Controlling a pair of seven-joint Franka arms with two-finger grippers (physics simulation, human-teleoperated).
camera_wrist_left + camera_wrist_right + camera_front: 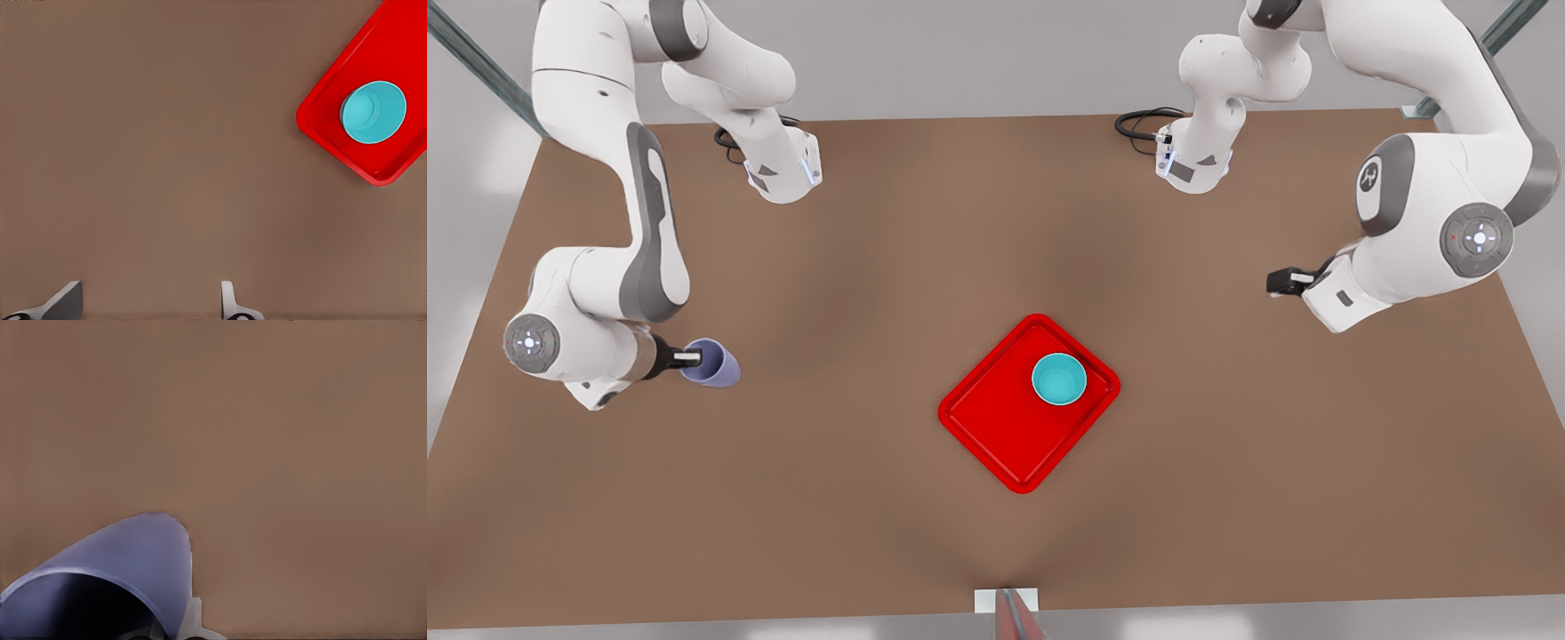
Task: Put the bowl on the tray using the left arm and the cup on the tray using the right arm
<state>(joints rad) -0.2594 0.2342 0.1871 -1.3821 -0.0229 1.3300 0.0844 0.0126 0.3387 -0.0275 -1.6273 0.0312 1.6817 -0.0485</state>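
The turquoise bowl (1059, 379) stands upright in the far corner of the red tray (1000, 427), at the table's middle. The left wrist view has the bowl (373, 112) on the tray (399, 35) some way off from my left gripper (147, 303), which is open with nothing between its fingers. That gripper (1282, 282) hangs at the front view's right, apart from the tray. At the front view's left, my right gripper (691, 358) is shut on the rim of the lavender cup (716, 364). The cup (127, 567) is close up over bare table in the right wrist view.
Brown table (854, 498) all around the tray. Black cables (1143, 123) lie at the back edge by the arm bases. A small white bracket (1007, 600) sits at the near edge. My left arm's elbow overhangs the table's side.
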